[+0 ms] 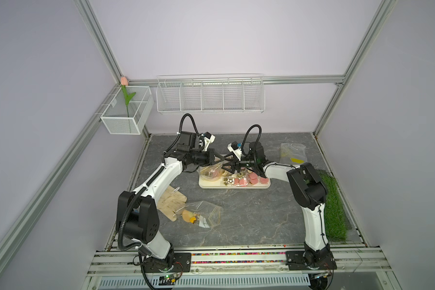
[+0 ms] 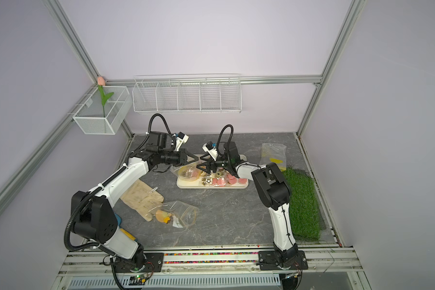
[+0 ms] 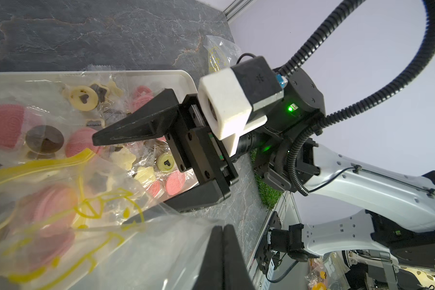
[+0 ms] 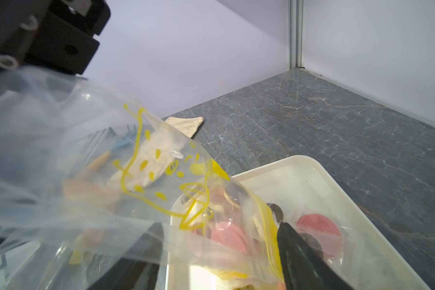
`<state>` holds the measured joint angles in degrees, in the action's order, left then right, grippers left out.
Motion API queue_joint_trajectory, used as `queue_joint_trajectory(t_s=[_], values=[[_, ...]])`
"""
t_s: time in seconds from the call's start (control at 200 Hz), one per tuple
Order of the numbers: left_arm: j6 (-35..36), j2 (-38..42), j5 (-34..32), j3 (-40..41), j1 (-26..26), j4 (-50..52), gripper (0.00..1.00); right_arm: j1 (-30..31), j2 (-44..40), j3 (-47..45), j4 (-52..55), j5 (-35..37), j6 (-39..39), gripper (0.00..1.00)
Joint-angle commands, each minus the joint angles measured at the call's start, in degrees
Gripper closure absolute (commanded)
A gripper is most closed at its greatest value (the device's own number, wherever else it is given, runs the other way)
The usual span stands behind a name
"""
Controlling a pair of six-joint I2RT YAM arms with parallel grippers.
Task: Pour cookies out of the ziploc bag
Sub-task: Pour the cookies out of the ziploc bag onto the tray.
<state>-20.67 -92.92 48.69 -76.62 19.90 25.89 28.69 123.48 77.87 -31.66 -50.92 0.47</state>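
Left wrist view: the ziploc bag (image 3: 86, 213) is held up by its closed end, which is pinched between the tight-pressed jaws of the left gripper (image 3: 222, 229). The bag is hung long-ways on a slant, with its mouth pointed down at the left end of the white tray (image 3: 148, 73). The jaws of the right gripper (image 4: 221, 226) are spread wide beside the mouth, and nothing is pinched. Many cookies (image 1: 242, 182) are spilled on the tray. Some are seen inside the bag.
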Motion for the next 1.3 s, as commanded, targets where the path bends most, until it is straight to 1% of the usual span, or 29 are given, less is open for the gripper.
queue_joint_trajectory(t_s=[0.0, 0.07, 0.105, 0.315, 0.42, 0.515, 0.575, 0.785, 0.865, 0.97, 1.095, 1.295], values=[[2.38, -0.20, 1.37, -1.64, 0.19, 1.63, 1.00, -0.08, 1.74, 1.07, -2.23, -3.65, 1.41, 0.27], [2.58, -0.49, 1.65, -1.60, 0.18, 1.77, 1.00, -0.03, 2.18, 1.18, -2.69, -4.51, 2.39, 0.30], [2.65, -0.70, 1.72, -1.69, 0.21, 1.71, 1.00, -0.06, 2.29, 1.06, -3.03, -4.75, 2.71, 0.33], [2.65, -0.87, 0.96, -1.69, 0.15, 1.73, 1.00, -0.05, 3.40, 0.31, -6.97, -4.63, 6.22, 0.65], [2.74, -0.70, 0.70, -1.52, 0.19, 1.73, 1.00, -0.05, 3.35, -0.15, -9.15, -3.69, 7.66, 0.79], [2.83, -0.53, 0.05, -1.47, 0.14, 1.93, 1.00, -0.03, 2.85, -0.76, -10.00, -2.26, 8.05, 0.84], [2.78, -0.49, 0.01, -1.55, 0.18, 1.94, 1.00, -0.03, 2.34, -1.05, -9.87, -1.61, 7.75, 0.92], [2.36, -0.15, -2.07, -1.82, -0.03, 2.54, 1.00, 0.03, 1.66, -0.88, -7.53, 0.29, 7.75, 0.93], [1.73, 0.50, -3.02, -1.65, -0.04, 2.14, 1.00, 0.18, 0.15, -1.54, -4.09, 3.16, 5.90, 0.93], [0.71, 1.49, -4.00, -1.49, 0.01, 1.11, 1.00, 0.75, -3.23, -4.27, -1.54, 8.64, 3.06, 0.93], [-0.27, 1.60, -3.91, -1.78, 0.01, 0.17, 1.00, 0.78, -6.30, -7.42, -3.09, 12.26, 3.20, 0.93], [-2.00, 1.76, -3.00, -1.89, 0.26, -2.01, 1.00, 1.12, -9.12, -9.38, -3.51, 15.40, 3.68, 0.93]])
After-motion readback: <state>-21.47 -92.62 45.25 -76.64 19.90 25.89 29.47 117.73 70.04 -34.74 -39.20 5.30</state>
